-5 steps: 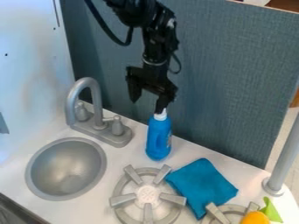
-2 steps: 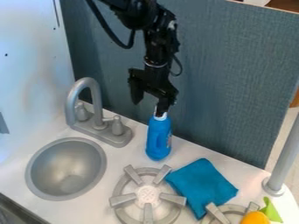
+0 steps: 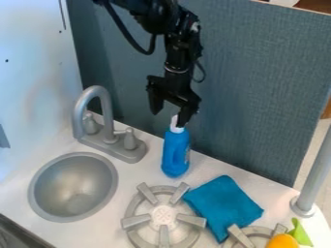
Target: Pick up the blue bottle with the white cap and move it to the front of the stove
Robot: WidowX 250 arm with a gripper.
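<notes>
While my claw hangs spread, a blue bottle stands beneath it

Where my arm comes down from the top of the camera view, my claw (image 3: 169,117) points downward with its two fingers well apart, pinching nothing. One finger hangs right at the white cap (image 3: 176,128) of the blue bottle (image 3: 174,157); I cannot tell whether they touch. The bottle stands upright on the white surface (image 3: 139,177), near the foot of the blue-grey panel (image 3: 259,92).

To the left in the view are the grey faucet (image 3: 81,109), with its two handles, and the round grey sink (image 3: 74,184). Nearer the camera than the bottle is a grey burner (image 3: 163,214), and beside it lies a blue cloth (image 3: 223,202). At the lower right I see another burner (image 3: 248,239), an orange item (image 3: 282,241) and a green item (image 3: 300,232), with a grey post (image 3: 315,180) rising beyond them.
</notes>
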